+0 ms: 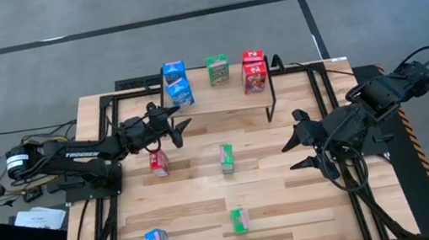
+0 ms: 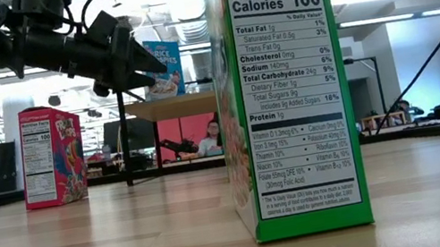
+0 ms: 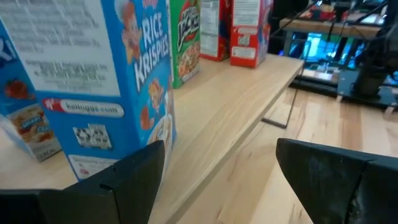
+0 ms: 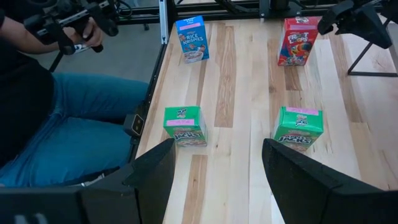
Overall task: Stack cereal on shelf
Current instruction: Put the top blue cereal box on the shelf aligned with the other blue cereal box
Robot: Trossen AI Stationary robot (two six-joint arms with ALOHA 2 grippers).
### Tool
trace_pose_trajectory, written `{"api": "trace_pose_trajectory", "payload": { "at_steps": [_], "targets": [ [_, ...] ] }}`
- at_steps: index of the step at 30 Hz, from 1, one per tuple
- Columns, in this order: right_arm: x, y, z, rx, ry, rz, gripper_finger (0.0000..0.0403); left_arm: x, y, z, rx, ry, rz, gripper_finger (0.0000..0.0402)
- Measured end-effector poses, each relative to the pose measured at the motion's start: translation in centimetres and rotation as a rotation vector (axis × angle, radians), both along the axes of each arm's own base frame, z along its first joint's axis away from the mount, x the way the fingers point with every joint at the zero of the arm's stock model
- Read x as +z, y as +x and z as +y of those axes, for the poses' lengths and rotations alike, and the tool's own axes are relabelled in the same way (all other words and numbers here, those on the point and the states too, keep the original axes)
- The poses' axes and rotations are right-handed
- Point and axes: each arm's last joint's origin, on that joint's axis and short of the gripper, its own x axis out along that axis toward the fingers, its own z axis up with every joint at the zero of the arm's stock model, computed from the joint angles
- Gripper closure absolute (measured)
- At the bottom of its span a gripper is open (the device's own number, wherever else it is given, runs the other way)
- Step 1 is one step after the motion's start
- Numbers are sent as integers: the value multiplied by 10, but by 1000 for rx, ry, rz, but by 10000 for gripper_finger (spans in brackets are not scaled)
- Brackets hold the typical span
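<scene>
Left gripper (image 1: pixel 179 129) fingers apart beside blue box (image 1: pixel 181 93) on shelf (image 1: pixel 220 102)

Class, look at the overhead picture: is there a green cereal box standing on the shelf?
Yes: one green cereal box stands on the shelf, between the blue boxes and the red boxes.

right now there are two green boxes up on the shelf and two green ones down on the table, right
Not quite: the high view shows only one green box on the shelf, between the blue and red ones. Two green boxes do stand on the table.
</scene>
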Motion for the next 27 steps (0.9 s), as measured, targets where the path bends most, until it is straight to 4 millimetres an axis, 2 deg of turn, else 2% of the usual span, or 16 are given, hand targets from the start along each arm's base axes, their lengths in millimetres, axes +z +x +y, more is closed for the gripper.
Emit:
{"api": "trace_pose_trajectory", "payload": {
  "at_steps": [10, 27],
  "targets": [
    [0, 0, 0, 0, -1, 0, 137, 1, -1, 2, 70, 5, -4, 99],
    [0, 0, 0, 1, -2, -1, 137, 1, 2, -8, 13, -36, -40, 99]
  ]
}}
